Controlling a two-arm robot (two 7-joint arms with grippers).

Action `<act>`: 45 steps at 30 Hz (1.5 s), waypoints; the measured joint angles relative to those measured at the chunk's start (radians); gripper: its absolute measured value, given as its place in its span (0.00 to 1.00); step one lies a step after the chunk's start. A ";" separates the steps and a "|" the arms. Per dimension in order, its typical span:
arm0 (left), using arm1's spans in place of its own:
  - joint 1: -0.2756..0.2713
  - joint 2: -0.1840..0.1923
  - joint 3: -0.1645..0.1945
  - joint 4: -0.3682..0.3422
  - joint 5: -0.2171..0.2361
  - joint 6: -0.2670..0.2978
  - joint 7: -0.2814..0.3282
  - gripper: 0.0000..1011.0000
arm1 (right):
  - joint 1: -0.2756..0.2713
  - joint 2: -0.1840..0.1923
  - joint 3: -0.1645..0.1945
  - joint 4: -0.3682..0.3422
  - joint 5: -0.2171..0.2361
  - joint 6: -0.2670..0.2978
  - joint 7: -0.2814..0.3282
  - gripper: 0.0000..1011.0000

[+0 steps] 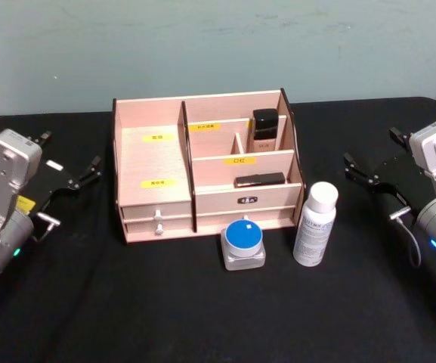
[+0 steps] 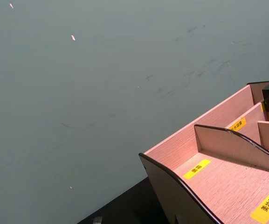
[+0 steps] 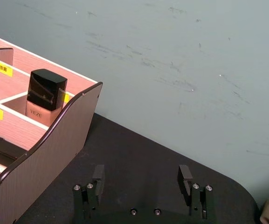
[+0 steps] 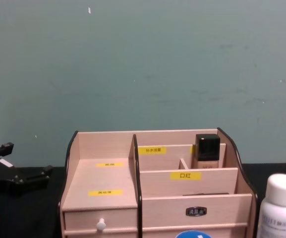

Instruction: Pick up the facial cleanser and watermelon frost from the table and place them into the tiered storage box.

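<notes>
Both the left gripper (image 1: 83, 174) and right gripper (image 1: 357, 171) sit with fingers wide beside the box (image 1: 151, 159), cleanser (image 1: 316, 227) and frost (image 1: 243, 240) standing before it

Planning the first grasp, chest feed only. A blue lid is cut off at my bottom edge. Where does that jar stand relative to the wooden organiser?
Observer: The squat clear jar with the round blue lid stands on the black table just in front of the light wooden tiered storage box, by its right-hand drawers. It is left of the tall white cylindrical bottle and apart from it.
Operator: Right gripper?
Observer: The right gripper is open and empty, over the table to the right of the box. The left gripper is parked left of the box.
</notes>
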 joint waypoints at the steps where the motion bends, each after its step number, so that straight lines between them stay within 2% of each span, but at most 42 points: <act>1: 0.000 0.000 0.000 0.000 0.000 0.000 0.000 1.00 | 0.000 0.000 0.000 0.000 0.000 0.000 0.000 0.99; 38: 0.000 0.000 0.000 0.000 0.000 0.000 0.000 1.00 | 0.000 0.000 0.000 0.000 0.000 0.000 0.000 0.99; 45: 0.000 0.000 0.000 0.000 0.000 0.000 0.000 1.00 | -0.007 -0.009 0.026 -0.011 0.004 0.000 0.020 0.99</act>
